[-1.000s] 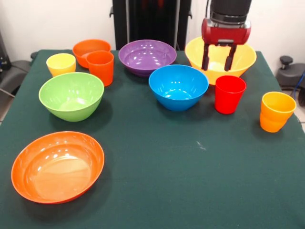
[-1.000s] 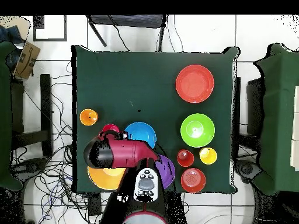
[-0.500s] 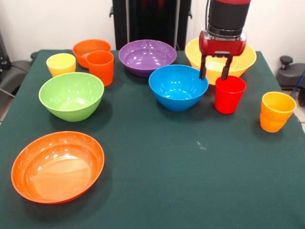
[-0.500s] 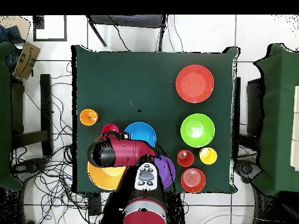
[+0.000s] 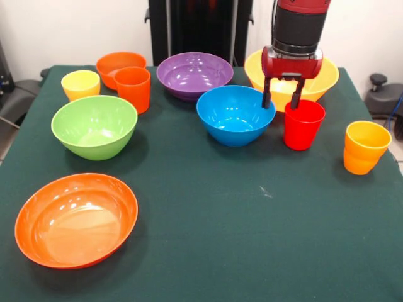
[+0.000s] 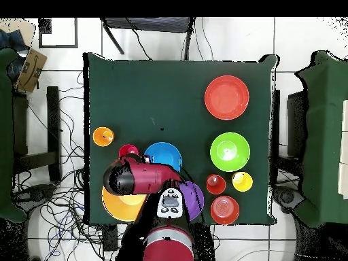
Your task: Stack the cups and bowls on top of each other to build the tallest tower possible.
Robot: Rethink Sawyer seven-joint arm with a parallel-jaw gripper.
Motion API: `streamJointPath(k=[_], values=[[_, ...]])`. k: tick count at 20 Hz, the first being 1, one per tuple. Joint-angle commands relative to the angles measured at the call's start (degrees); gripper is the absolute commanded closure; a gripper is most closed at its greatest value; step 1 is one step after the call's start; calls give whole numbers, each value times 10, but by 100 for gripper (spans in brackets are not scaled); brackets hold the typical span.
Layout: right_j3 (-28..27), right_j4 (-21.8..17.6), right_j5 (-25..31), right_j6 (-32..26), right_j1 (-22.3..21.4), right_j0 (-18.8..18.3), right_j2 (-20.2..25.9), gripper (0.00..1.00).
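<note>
Hovering open-jawed gripper (image 5: 280,100) straddling near rim of red cup (image 5: 303,126), gripping nothing, cup between blue bowl (image 5: 235,115) and yellow-orange cup (image 5: 365,147), overhead arm (image 6: 139,178) hiding fingers, nothing stacked.

cups (image 5: 304,124), bowls (image 5: 235,114), upright, unstacked, apart

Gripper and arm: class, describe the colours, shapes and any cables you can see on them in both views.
The gripper has two slim black fingers under a glossy red block. Above it sits a round black arm segment with a red band, a dark cable alongside. Overhead, the arm appears red and black.
</note>
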Motion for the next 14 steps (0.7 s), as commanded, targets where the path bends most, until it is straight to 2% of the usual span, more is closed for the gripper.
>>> streamJointPath(k=[1,5,10,14], values=[[-51,3,4,71,4,-3,36,0],[-54,-8,27,56,-15,0,17,0],[-53,-14,74,33,-48,-15,25,0],[-44,-32,72,19,-64,-18,13,0]])
